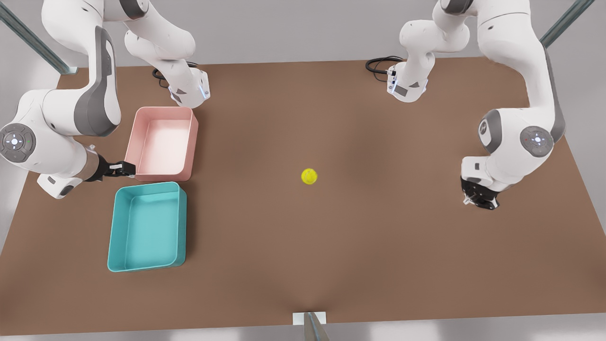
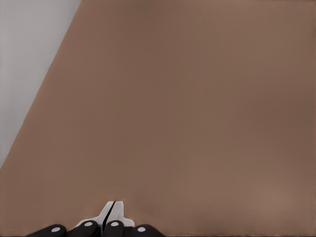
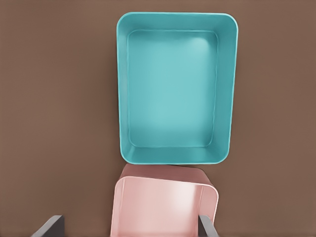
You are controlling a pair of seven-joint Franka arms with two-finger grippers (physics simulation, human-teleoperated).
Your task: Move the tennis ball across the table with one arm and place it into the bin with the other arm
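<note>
Brown and matte, the table (image 1: 331, 246) stretches wide under grey walls, with two white arms mounted at its far edge. By the wrist views, the arm on the front view's left is the right one: its camera looks down on both trays. The right gripper (image 1: 124, 168) sits at mid-left of the front view, pointing sideways toward the near corner of the pink tray (image 1: 163, 143). Two grey fingers (image 3: 48, 227) show at the bottom corners of the right wrist view, spread wide apart and holding nothing.

The left gripper (image 1: 479, 198) hangs at the right of the front view, low over bare tabletop. In the left wrist view its fingertips (image 2: 109, 213) sit pressed together with only a thin dark line between them, pinching nothing.

Two trays stand at the left of the front view, end to end and just about touching: the pink one farther back, the teal bin (image 1: 147, 227) nearer the camera. Both are empty.

One tennis ball (image 1: 309, 176) lies on the open table near the middle of the front view, well apart from the bin and from both grippers.
</note>
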